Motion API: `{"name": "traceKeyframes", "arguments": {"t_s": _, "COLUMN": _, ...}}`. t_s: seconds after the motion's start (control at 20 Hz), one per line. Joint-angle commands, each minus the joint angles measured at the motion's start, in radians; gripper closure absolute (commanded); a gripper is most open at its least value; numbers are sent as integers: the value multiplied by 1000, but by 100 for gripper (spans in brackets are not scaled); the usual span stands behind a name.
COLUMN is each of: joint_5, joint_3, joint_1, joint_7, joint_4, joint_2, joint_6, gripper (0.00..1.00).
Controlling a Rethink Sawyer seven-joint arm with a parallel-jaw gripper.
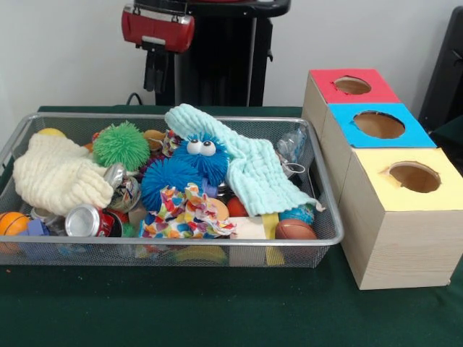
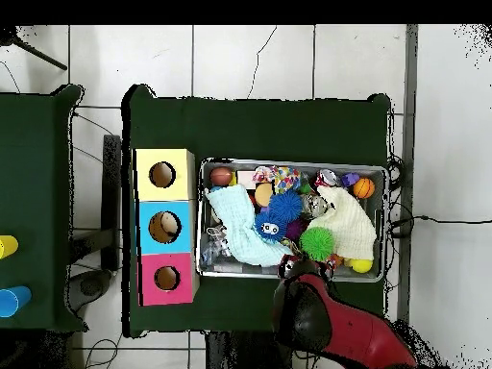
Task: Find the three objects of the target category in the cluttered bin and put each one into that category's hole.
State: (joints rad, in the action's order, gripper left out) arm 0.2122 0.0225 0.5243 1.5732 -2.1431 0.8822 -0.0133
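Observation:
A wire mesh bin (image 1: 87,244) holds mixed clutter. A pale blue cloth (image 1: 249,163) drapes over its middle and a cream cloth (image 1: 54,173) lies at the left. Between them sit a green spiky ball (image 1: 121,144), a blue fuzzy ball with eyes (image 1: 202,155), a blue spiky ball (image 1: 165,181) and a multicoloured cloth (image 1: 181,213). A crushed can (image 1: 85,220), an orange ball (image 1: 11,224) and a brown football (image 1: 294,230) lie along the front. My gripper (image 1: 154,72) hangs behind the bin's far edge, above the table, holding nothing visible. In the overhead view the gripper (image 2: 288,264) is at the bin's rim (image 2: 288,161).
Three wooden boxes stand in a row right of the bin, each with a round hole on top: red (image 1: 376,92), blue (image 1: 412,134), yellow (image 1: 376,163). Overhead they appear as yellow (image 2: 144,163), blue (image 2: 146,213) and red (image 2: 149,293). Green cloth covers the table (image 1: 217,303).

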Motion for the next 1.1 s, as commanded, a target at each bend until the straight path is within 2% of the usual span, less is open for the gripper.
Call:
{"name": "traceKeyframes", "arguments": {"t_s": 0.05, "joint_5": -64, "joint_3": -49, "joint_1": 7, "joint_7": 247, "joint_4": -12, "joint_2": -61, "joint_6": 41, "gripper": 0}}
{"name": "traceKeyframes", "arguments": {"t_s": 0.1, "joint_5": -126, "joint_3": 12, "joint_1": -49, "joint_7": 263, "joint_4": 15, "joint_2": -71, "joint_6": -49, "gripper": 100}}
{"name": "traceKeyframes", "arguments": {"t_s": 0.55, "joint_5": -155, "joint_3": 41, "joint_1": -79, "joint_7": 230, "joint_4": 15, "joint_2": -36, "joint_6": -66, "gripper": 100}}
{"name": "traceKeyframes", "arguments": {"t_s": 1.1, "joint_5": -170, "joint_3": 63, "joint_1": -94, "joint_7": 194, "joint_4": 25, "joint_2": -42, "joint_6": -34, "gripper": 100}}
